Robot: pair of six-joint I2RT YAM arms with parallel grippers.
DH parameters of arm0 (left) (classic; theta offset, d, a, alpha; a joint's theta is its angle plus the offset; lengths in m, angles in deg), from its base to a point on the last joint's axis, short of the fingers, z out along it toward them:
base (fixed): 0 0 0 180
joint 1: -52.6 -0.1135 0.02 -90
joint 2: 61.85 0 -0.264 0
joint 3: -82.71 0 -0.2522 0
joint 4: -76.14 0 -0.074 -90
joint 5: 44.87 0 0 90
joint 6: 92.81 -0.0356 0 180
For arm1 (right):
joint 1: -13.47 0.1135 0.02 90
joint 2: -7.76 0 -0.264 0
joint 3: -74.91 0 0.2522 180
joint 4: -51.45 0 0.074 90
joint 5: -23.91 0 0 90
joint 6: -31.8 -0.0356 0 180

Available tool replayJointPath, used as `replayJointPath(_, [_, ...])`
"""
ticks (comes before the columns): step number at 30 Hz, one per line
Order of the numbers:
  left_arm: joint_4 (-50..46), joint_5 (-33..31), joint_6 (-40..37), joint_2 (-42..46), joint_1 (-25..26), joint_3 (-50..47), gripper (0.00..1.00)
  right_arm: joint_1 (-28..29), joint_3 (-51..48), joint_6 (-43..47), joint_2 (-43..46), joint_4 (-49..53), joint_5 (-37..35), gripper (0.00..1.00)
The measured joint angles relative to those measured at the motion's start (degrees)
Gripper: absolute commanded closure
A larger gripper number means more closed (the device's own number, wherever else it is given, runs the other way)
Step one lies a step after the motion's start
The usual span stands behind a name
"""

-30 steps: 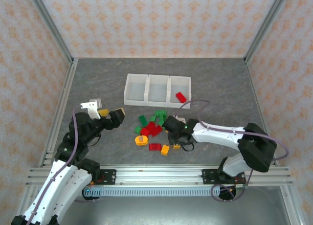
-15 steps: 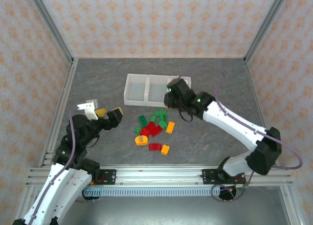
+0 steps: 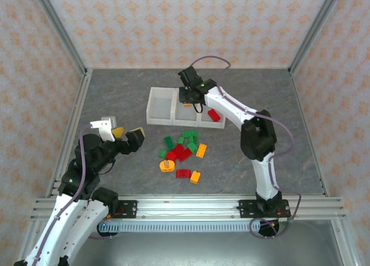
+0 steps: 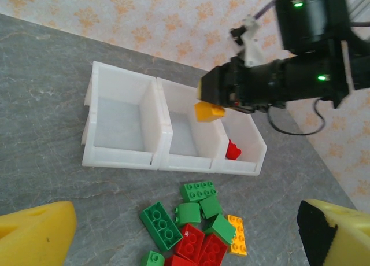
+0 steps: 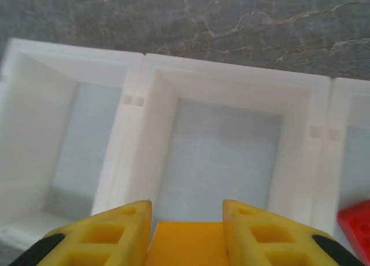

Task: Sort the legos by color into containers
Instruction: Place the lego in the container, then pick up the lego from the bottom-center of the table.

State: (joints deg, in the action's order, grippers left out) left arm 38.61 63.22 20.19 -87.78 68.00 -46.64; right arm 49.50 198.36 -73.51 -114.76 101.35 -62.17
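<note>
My right gripper (image 5: 186,220) is shut on an orange-yellow lego (image 5: 186,243) and hangs just over the middle compartment of the containers (image 5: 136,133), three joined white bins. The same lego (image 4: 209,111) shows under the right gripper (image 4: 222,92) in the left wrist view. From above, the right gripper (image 3: 188,98) sits over the containers (image 3: 173,107). One red lego (image 3: 214,115) lies in the right bin. The other legos (image 3: 182,150), green, red and orange, are heaped on the table in front of the bins. My left gripper (image 3: 128,132) stands open and empty, left of the heap.
Off the heap lie a round orange piece (image 3: 167,165), a red brick (image 3: 183,173) and an orange brick (image 3: 195,176). An orange brick (image 3: 201,150) rests at the heap's right edge. The left bin (image 4: 118,124) is empty. Metal frame posts border the table.
My right arm has swung from the right side of the heap up and back to the bins, carrying the orange-yellow lego. The left arm has barely shifted.
</note>
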Motion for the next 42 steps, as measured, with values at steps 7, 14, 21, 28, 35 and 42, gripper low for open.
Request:
replayJointPath(7, [0.09, 1.36, -0.61, 3.72, 0.00, -0.94, 0.01, -0.20, 4.11, 0.70, -6.01, 1.79, 0.63, 0.41])
replayJointPath(14, [0.63, 2.64, -0.68, 7.19, 0.00, -1.09, 0.01, -0.24, 8.61, -0.92, -6.34, 4.87, 0.63, 0.01])
replayJointPath(21, [1.22, 2.75, -1.05, 8.94, 0.00, -1.66, 0.01, 0.46, 1.81, -3.26, 4.39, 8.52, -0.15, 0.00])
replayJointPath(28, [1.22, 2.78, -1.05, 8.00, 0.00, -1.75, 0.01, 7.48, -22.45, -13.14, 30.84, 8.39, -2.08, 0.00])
replayJointPath(35, [1.31, 3.23, -1.07, 7.32, 0.00, -2.10, 0.01, 16.65, -43.80, -30.93, 44.22, 7.19, -0.07, 0.00])
replayJointPath(42, [1.55, 4.07, -1.07, 7.21, 0.00, -2.67, 0.01, 27.08, -50.07, -44.78, 42.47, 5.09, 1.07, 0.05])
